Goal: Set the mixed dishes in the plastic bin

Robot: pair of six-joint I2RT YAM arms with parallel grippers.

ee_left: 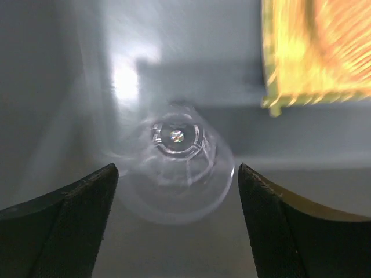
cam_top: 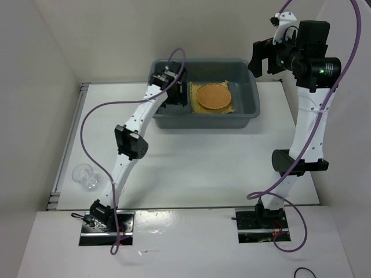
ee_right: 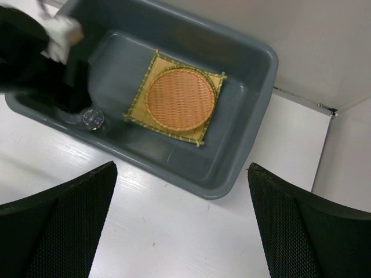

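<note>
The dark grey plastic bin (cam_top: 250,92) stands at the back middle of the table. In it lies the square tan woven mat (cam_top: 195,108) with a round orange-brown woven plate (cam_top: 213,96) on top. No separate tan disc shows. My left gripper (cam_top: 174,95) is down inside the bin's left end and open. A small clear cup (ee_left: 177,139) lies on the bin floor (ee_left: 191,52) just past its fingertips, not gripped. It also shows in the right wrist view (ee_right: 91,119). My right gripper (cam_top: 261,58) is open and empty, high above the bin's right side.
A second clear cup (cam_top: 86,175) stands on the white table at the near left, by the table's left edge. White walls close in the table at the back and on both sides. The right wrist view shows the bin's rim (ee_right: 255,116) and the mat (ee_right: 136,113).
</note>
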